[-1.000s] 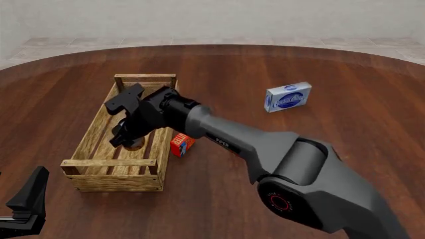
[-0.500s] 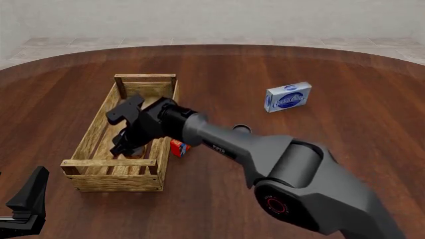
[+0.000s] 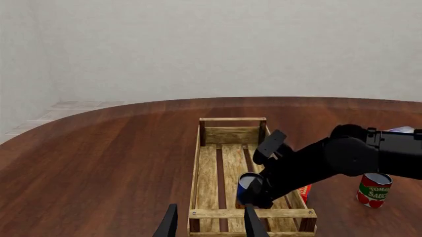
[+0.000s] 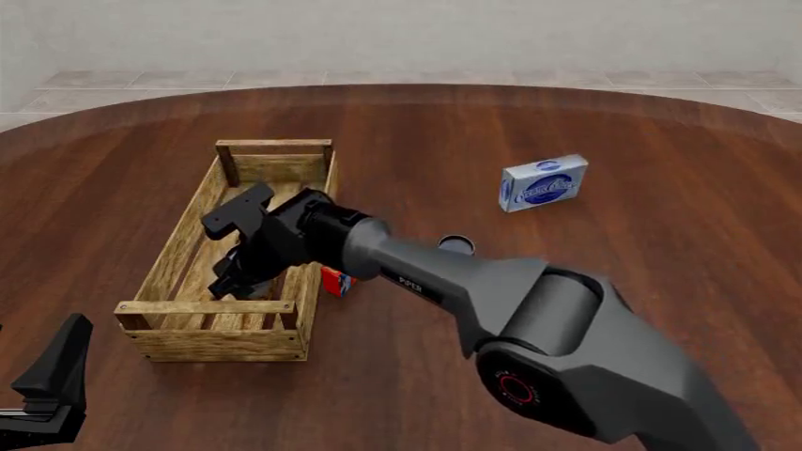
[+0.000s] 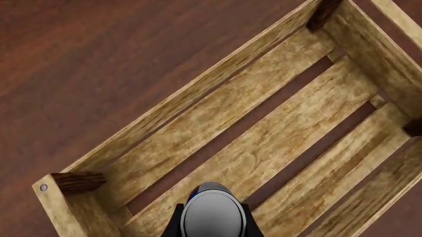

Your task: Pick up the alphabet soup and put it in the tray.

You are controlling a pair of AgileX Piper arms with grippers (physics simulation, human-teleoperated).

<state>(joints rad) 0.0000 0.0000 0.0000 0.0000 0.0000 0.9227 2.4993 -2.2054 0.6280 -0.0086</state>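
Your right end effector (image 4: 233, 266) is clamped on the alphabet soup (image 3: 247, 188), holding it upright inside the tray (image 4: 165, 258), toward the near end of the slatted floor. In the right wrist view you see the can's grey metal top (image 5: 213, 215) pinched between the 2 dark fingers (image 5: 174, 227), with the tray's slats and a corner post below it; whether the can's base touches the slats you cannot tell. In the left wrist view the blue label shows roughly midway between the tray's side walls.

Your left end effector (image 3: 209, 223) sits low at the near left of the desk (image 4: 652, 235), well apart from the tray, its 2 fingers spread with nothing between them.

A can with a red and green label (image 3: 374, 189) stands on the desk to the right of the tray. A small red box (image 4: 333, 279) lies just beside the tray's right wall, and a blue and white box (image 4: 544, 182) stands farther off to the right.
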